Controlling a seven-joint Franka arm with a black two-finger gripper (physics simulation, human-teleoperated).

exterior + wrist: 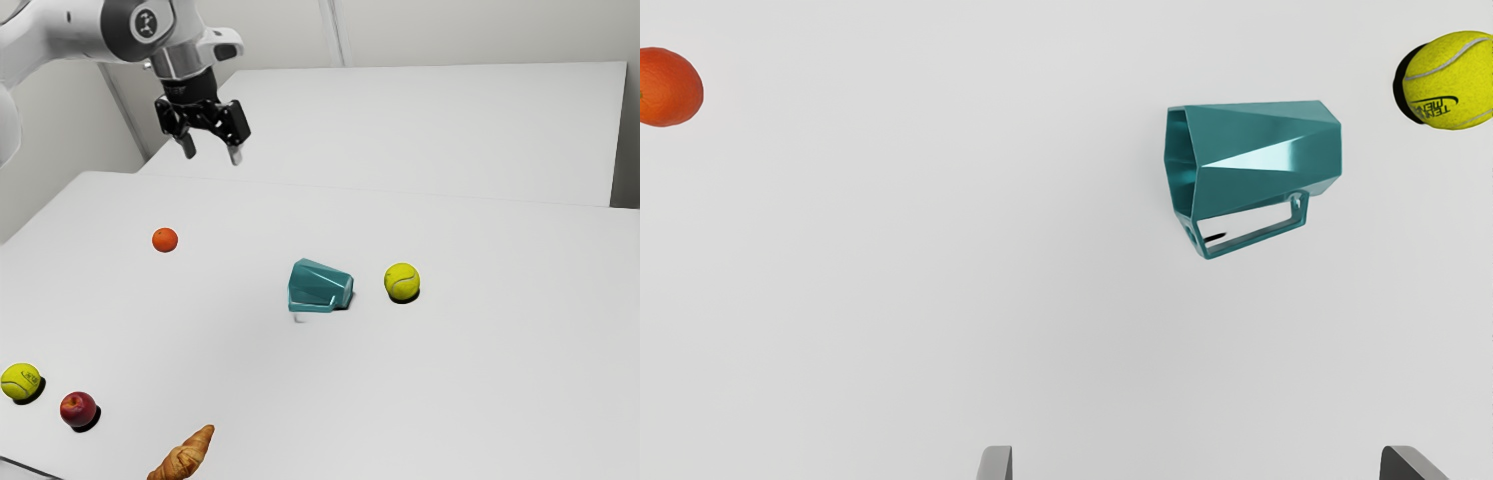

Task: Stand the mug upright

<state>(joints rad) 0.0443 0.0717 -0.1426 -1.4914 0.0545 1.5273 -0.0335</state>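
Exterior view: gripper (212, 152) hangs in the air above the white table (480, 390), toward the exterior view's upper left, well apart from the mug. Fingers (996, 464) spread wide, nothing between them; both tips show at the wrist view's edge. Teal faceted mug (322, 286) lies on its side on the tabletop, not upright. Its open mouth (1181, 163) points toward the exterior view's left, its base toward a yellow-green tennis ball (402, 281), which sits near but apart. Wrist view has the handle (1256, 240) along the side of the mug nearer the fingers, loop open, the mouth turned to the side where the orange (670, 87) rests. Other items, exterior view: toward the lower left, a second tennis ball (20, 381) with a dark red fruit (78, 409) just beside it; at the bottom edge, a croissant (184, 457), partly cut off.
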